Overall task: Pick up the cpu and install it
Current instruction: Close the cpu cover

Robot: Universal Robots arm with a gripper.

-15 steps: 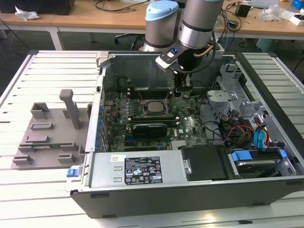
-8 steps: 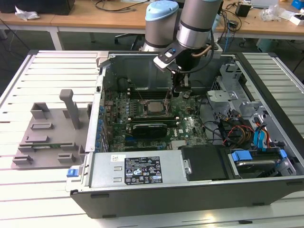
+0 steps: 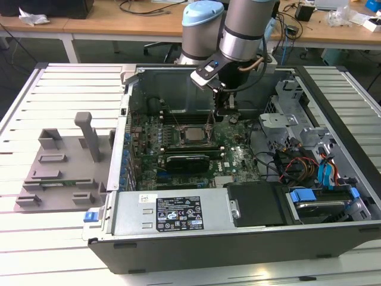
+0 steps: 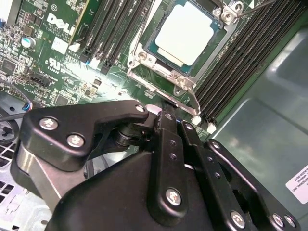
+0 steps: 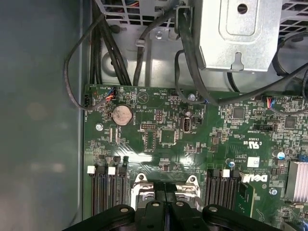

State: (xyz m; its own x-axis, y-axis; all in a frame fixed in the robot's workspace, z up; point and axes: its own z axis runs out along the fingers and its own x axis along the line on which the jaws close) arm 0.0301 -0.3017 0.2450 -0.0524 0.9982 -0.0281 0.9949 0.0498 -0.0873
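CPU: I see the small flat square chip with the silvery-grey metal top lying flat inside the silvery metal socket frame on the green motherboard; in the exterior view it sits mid-board.
Claw: my black gripper hangs over the board just beside the socket, on the exterior view's right of the chip. Its fingers are pressed together with nothing between them.
Near the socket: black memory slots run along both sides of the frame, and one round coin battery sits further out.
Case: one open dark computer case lies on its side and holds the board.
Surface: a white slatted table carries the case and one grey plastic tray, which sits at the exterior view's left, beside the case.
Room: wooden desks with cables stand behind.
Counts: one chip, one arm, one tray, one case.
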